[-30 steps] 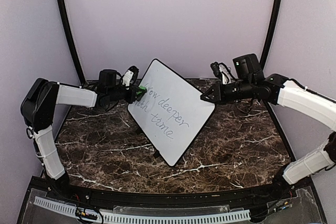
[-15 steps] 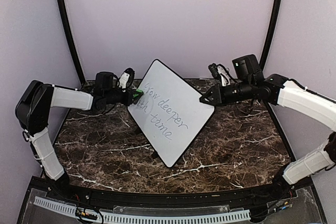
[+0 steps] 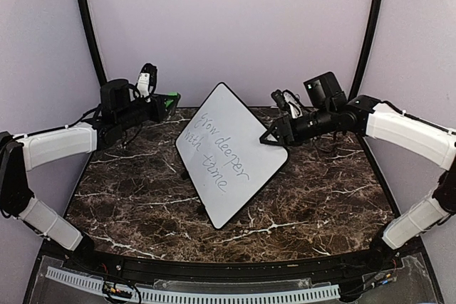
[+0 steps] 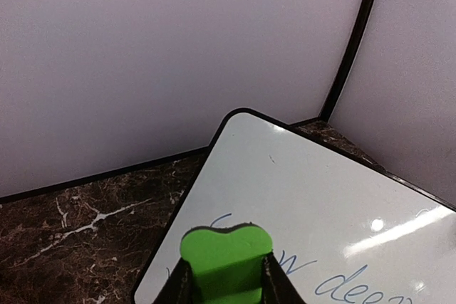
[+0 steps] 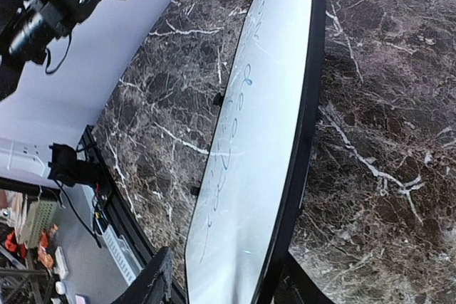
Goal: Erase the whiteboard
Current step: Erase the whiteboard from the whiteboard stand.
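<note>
The whiteboard point(image 4: 299, 197) filled the lower right, tilted, its rounded corner and thin black frame pointing toward the lavender wall point(image 4: 157, 55) behind it. Blue handwriting point(image 4: 335, 279) ran across the board's near part. In front of the whiteboard's left edge, the left gripper point(image 4: 226, 279) clamped a green eraser point(image 4: 226, 250) between its dark fingers point(image 4: 179, 282). Dark marble table point(image 4: 78, 240) lay to the whiteboard's left, and a black pole point(image 4: 353, 40) rose beyond its far right side.

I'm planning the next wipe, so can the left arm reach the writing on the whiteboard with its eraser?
Probably yes: the left gripper holds the green eraser just off the whiteboard at its upper left edge, with nothing between them.
</note>
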Controlling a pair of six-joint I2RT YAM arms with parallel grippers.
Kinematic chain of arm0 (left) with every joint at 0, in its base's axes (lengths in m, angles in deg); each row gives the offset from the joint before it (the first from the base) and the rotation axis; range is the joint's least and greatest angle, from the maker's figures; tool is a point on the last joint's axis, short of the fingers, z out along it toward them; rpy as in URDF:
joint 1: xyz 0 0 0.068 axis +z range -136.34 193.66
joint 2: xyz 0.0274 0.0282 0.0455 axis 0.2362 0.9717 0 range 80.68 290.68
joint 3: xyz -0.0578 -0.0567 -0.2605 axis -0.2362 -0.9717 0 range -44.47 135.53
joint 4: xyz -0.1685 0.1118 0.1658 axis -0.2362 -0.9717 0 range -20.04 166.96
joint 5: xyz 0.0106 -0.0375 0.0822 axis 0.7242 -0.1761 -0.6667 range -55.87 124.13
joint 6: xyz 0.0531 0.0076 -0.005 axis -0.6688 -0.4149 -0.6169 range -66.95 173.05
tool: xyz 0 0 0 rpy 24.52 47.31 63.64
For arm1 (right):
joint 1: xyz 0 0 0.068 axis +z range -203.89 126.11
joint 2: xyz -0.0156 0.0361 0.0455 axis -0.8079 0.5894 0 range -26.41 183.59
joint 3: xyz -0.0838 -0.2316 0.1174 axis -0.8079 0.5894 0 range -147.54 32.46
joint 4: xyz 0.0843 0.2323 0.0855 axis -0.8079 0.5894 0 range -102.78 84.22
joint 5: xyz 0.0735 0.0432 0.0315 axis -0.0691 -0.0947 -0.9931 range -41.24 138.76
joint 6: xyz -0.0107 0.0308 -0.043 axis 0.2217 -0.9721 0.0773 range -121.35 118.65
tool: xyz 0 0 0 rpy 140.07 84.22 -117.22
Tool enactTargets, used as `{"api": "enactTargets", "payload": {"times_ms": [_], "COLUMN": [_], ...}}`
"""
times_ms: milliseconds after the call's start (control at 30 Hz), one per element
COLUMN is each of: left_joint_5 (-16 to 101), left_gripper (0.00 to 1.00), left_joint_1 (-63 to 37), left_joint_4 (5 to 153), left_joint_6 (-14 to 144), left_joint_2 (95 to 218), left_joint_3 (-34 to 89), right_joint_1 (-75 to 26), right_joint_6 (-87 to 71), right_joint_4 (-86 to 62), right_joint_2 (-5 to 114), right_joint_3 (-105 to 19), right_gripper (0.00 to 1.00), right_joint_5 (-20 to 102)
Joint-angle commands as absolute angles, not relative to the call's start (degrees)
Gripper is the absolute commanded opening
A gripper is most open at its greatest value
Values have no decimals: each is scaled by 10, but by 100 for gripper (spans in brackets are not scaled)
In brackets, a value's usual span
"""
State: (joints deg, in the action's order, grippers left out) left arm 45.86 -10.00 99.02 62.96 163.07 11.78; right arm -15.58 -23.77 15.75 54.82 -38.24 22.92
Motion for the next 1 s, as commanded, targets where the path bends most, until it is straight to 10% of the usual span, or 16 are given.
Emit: {"api": "enactTargets", "payload": {"times_ms": [0, 967], "left_joint_5": [422, 288], "left_gripper": [0, 0], "left_joint_1": [-132, -246], "left_joint_4": [925, 773], "left_joint_6": [635, 790], "left_joint_2": [1597, 1529], "left_joint_3": [126, -55], "right_joint_1": [-167, -203], "right_joint_6": [-254, -210], "right_joint_4": [172, 286], "right_joint_2": [577, 729], "right_joint_3": [-433, -643], "right_gripper": [48, 47], "right_joint_5": [219, 198]}}
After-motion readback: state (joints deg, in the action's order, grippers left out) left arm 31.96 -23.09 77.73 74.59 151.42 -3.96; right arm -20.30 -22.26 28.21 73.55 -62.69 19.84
